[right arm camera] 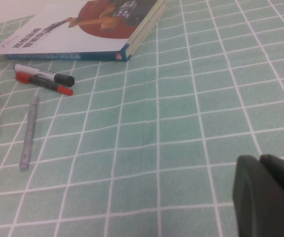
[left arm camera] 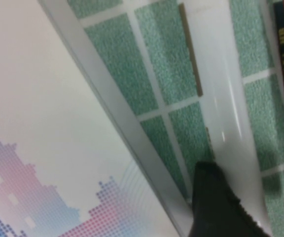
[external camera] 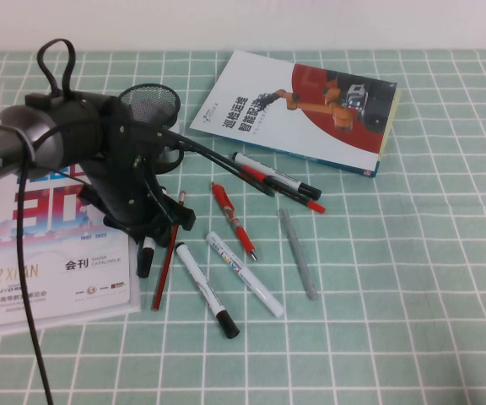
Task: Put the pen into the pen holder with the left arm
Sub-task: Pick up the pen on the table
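Left tool (external camera: 146,232) sits low at centre-left over the pen (external camera: 145,256), fingers (left arm camera: 216,207) apart straddling its white barrel. Close squarely mid-barrel, avoiding the red pencil (external camera: 165,261). Pen holder (external camera: 152,110) sits behind the arm, upper centre-left. Right tool (right arm camera: 267,195): shut, empty, raised over the table.
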